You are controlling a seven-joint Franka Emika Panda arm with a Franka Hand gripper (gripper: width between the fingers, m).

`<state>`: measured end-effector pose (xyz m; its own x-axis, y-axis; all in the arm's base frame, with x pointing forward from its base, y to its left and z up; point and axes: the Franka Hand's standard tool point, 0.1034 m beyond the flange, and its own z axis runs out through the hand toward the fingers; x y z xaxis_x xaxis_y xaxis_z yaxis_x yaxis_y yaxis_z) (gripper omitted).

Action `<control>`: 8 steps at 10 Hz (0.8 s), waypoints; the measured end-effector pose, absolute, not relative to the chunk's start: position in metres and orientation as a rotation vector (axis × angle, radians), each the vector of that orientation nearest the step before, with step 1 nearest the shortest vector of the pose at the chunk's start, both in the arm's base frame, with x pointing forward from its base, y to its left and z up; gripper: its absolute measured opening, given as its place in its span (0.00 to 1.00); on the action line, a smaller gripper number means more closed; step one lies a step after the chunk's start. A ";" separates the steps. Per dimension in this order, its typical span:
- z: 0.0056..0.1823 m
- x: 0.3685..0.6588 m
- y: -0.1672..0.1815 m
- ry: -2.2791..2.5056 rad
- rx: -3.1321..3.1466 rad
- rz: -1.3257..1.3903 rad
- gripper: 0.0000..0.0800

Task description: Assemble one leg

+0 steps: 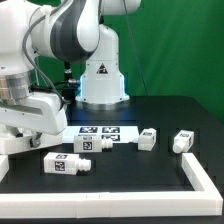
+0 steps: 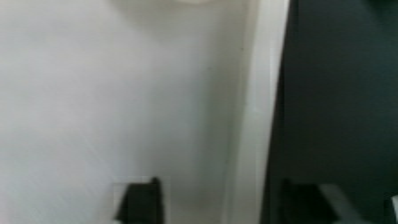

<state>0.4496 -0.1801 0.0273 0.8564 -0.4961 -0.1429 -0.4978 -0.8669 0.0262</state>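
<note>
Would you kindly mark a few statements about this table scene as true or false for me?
1. The thin flat white marker board stands upright. False: it lies flat on the black table.
2. A small white block-shaped plastic leg with tag stickers lies on the table, nearer the exterior camera than the marker board. True.
3. Every such block lies on the exterior view's left of the marker board. False: a second leg and a third leg lie on the exterior view's right of it.
4. The backdrop behind the robot is green. True.
</note>
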 end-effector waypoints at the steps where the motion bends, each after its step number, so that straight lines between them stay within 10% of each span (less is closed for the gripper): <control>1: 0.027 0.450 -0.180 0.807 -3.015 0.227 0.28; 2: 0.026 0.447 -0.180 0.808 -3.013 0.240 0.07; 8: 0.039 0.444 -0.196 0.999 -2.960 0.236 0.07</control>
<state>0.4441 -0.1960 0.0388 0.7852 -0.6020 -0.1452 -0.6033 -0.7965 0.0398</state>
